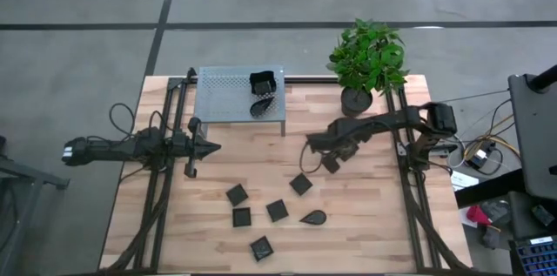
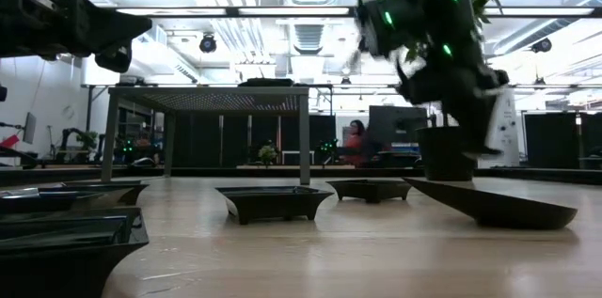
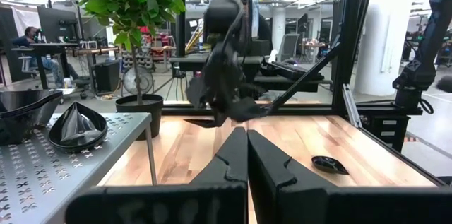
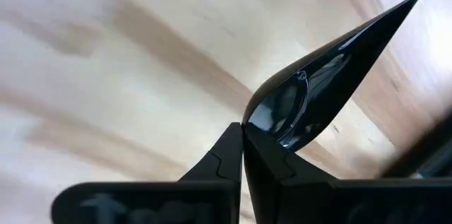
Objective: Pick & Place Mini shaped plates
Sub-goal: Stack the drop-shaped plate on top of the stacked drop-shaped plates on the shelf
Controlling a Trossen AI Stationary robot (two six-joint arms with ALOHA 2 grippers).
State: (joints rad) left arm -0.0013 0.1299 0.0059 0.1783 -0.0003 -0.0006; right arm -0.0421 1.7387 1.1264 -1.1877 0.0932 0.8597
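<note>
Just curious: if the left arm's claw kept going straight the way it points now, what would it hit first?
Probably the right claw, shut on a dark teardrop-shaped mini plate; it sits straight ahead of the shut left claw, though depth is unclear.

Two plates (image 1: 263, 93) lie on the rack (image 1: 222, 95); the plant (image 1: 367, 63) stands right of it.

A robotics lab: a light wooden table (image 1: 348, 224) on grey concrete floor, black desks with monitors (image 2: 395, 121) behind.
</note>
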